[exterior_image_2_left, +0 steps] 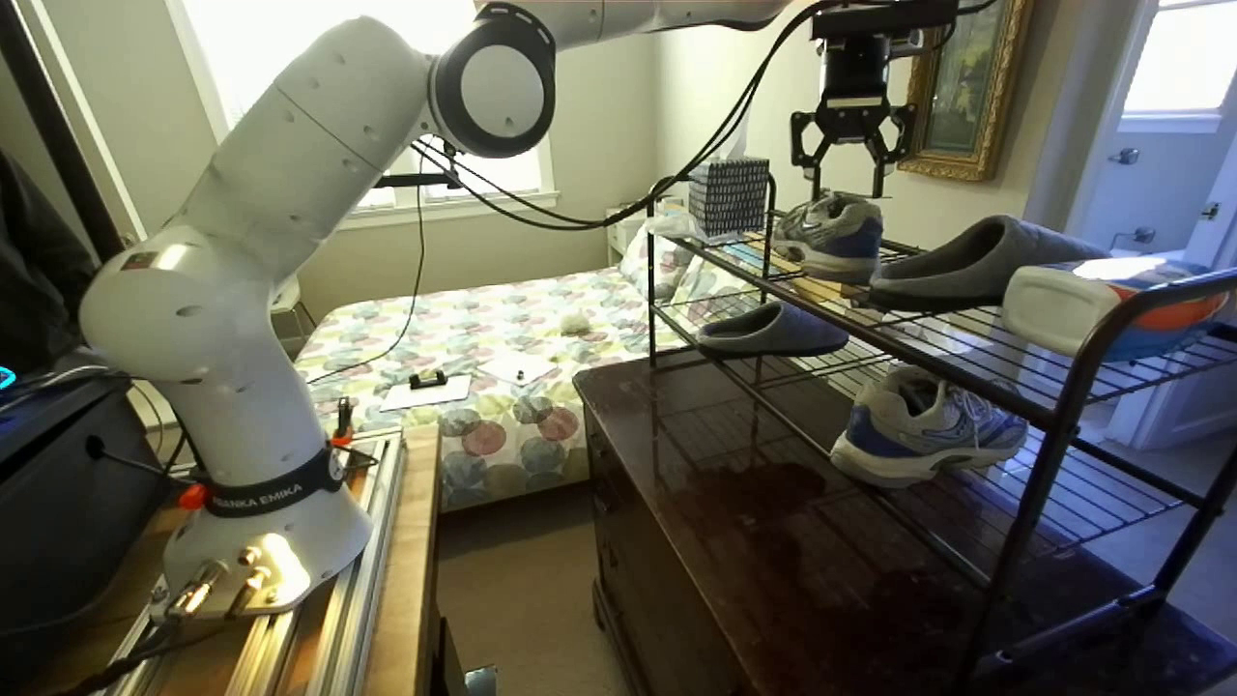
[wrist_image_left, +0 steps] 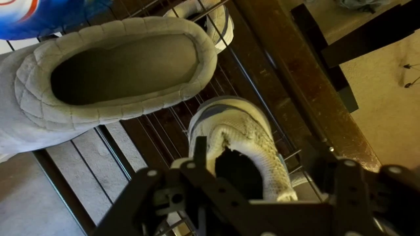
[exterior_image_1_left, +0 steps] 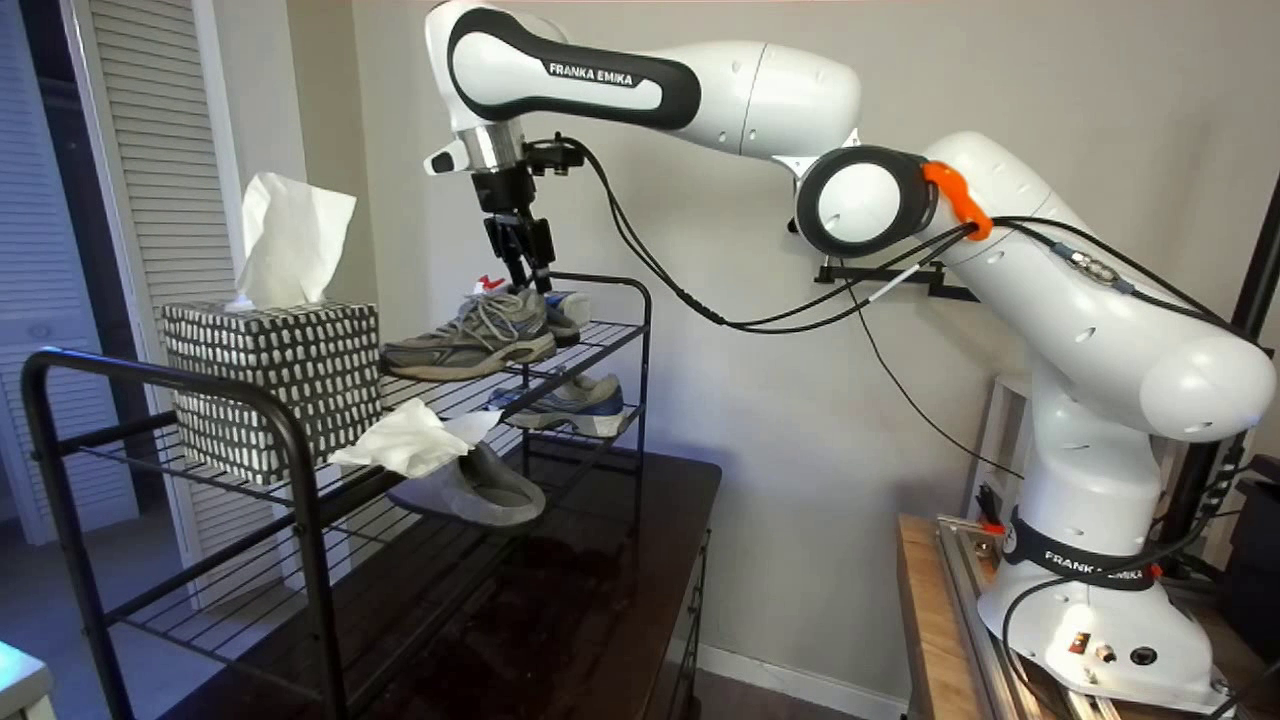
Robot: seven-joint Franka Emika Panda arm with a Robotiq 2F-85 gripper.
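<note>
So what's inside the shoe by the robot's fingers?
The wrist view shows only darkness inside the sneaker, past its pale rim. The fingers cover part, so I can't tell whether anything's inside.

A gray-blue mesh sneaker tops a black metal-wire rack in an exterior view, gray fabric slipper at three o'clock, black-and-white cubic tissue box at ten.

The bed and dark dresser show a home bedroom.
</note>
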